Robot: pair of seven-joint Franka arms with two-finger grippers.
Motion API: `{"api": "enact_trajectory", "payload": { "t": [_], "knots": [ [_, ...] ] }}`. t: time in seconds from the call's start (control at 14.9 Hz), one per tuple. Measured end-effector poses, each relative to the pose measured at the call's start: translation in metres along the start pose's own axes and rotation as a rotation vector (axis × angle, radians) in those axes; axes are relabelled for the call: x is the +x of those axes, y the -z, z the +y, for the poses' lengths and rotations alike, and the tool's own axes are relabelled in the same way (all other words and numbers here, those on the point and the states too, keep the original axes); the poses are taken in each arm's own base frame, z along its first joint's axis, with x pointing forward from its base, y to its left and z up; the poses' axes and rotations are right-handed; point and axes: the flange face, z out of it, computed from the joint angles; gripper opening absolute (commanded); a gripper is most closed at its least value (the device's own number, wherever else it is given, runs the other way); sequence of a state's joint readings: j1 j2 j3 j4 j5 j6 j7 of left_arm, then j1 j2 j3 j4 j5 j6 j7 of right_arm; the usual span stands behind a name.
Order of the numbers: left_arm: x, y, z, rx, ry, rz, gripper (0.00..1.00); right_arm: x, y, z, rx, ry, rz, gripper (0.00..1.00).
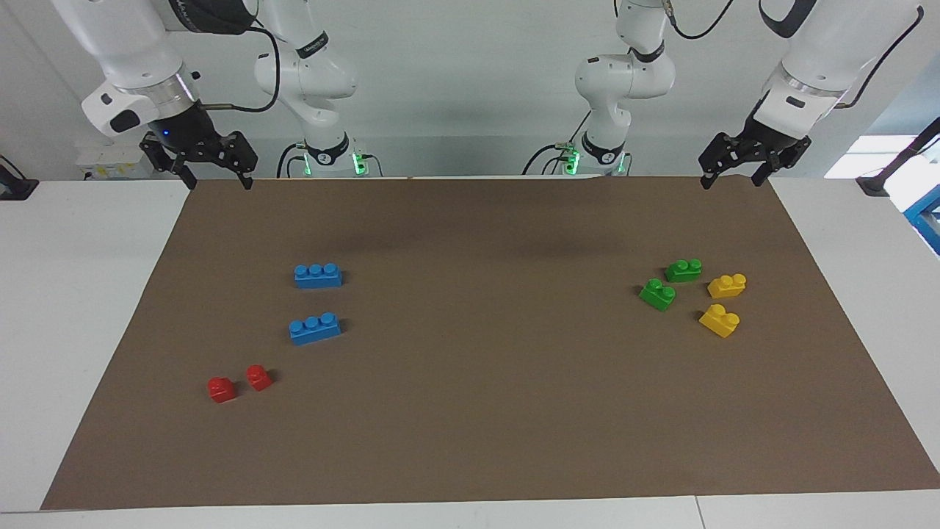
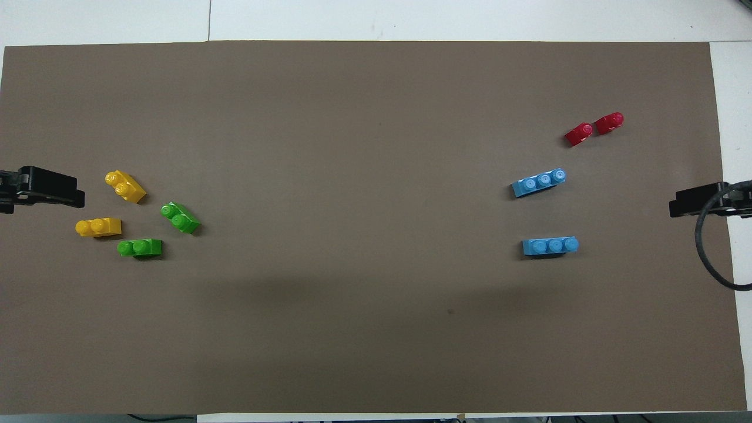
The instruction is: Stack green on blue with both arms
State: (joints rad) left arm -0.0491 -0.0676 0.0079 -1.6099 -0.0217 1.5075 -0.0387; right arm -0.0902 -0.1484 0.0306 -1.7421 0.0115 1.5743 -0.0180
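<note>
Green bricks (image 1: 669, 283) lie near mat's (image 1: 470, 441) edge.

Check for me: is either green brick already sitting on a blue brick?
No, both green bricks lie on the mat, well apart from the blue bricks.

— What sort of place am I driving these arms in?

— It looks like a robot lab to me. I see two white robot arms (image 1: 800, 66) with black cables, fixed at one end of a white table (image 1: 73, 294). A big brown mat (image 1: 477, 411) lies flat on the table. Little green lights (image 1: 358, 163) glow at the arms' bases.

— Could it be a home?

— I don't think so. The wall (image 1: 470, 66) is plain and pale. The only small things are toy bricks (image 1: 316, 275) in blue, green, yellow and red, set out in little groups on the mat.
</note>
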Motion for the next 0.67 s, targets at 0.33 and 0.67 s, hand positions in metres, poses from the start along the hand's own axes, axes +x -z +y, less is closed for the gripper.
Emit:
{"api": "enact_trajectory", "payload": {
  "t": [0.33, 0.67],
  "knots": [
    [-0.004, -0.012, 0.000, 0.003, 0.209, -0.024, 1.00, -0.004, 0.006, -0.002, -0.001, 0.033, 0.015, 0.95],
    [-0.015, -0.044, 0.005, -0.007, 0.539, 0.021, 1.00, 0.008, 0.010, 0.001, -0.005, 0.034, 0.118, 0.95]
  ]
}}
